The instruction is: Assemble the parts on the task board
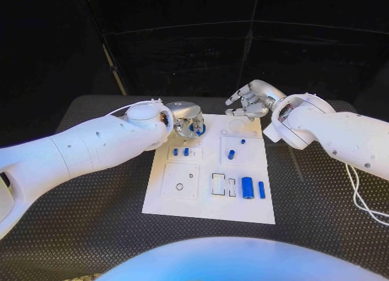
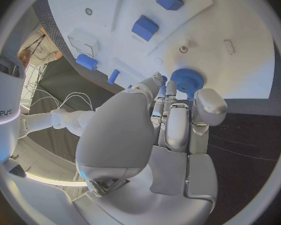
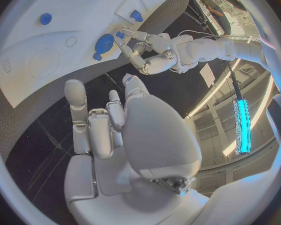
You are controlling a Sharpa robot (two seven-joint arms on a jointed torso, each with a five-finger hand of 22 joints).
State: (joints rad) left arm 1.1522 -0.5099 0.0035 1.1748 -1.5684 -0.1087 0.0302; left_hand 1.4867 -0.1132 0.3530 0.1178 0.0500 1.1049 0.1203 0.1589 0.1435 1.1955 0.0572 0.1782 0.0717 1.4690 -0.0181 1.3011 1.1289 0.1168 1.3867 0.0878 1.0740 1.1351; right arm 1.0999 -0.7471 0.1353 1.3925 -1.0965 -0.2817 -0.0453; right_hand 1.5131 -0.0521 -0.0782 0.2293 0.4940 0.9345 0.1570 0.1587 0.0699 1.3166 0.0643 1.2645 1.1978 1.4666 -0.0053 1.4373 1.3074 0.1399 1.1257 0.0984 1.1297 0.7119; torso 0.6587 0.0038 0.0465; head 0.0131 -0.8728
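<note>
Nearest the camera, along the near edge of the white task board (image 1: pixel 161 202), a row of parts is laid out: a white block (image 1: pixel 218 184), then a thick blue cylinder (image 1: pixel 247 187) and a thin blue pin (image 1: pixel 261 189) to its right. Further back on the left, the left hand (image 1: pixel 188 123) is held over the far left corner of the board, and a small blue part is held between its fingertips, beside a round blue knurled knob (image 2: pixel 187 80). This small part appears to be the step in hand, being seated or turned at its place, and a steady downward press is judged to be called for next. On the right, the right hand (image 1: pixel 252 99) is hung above the far edge, fingers loosely curled, with nothing grasped.
</note>
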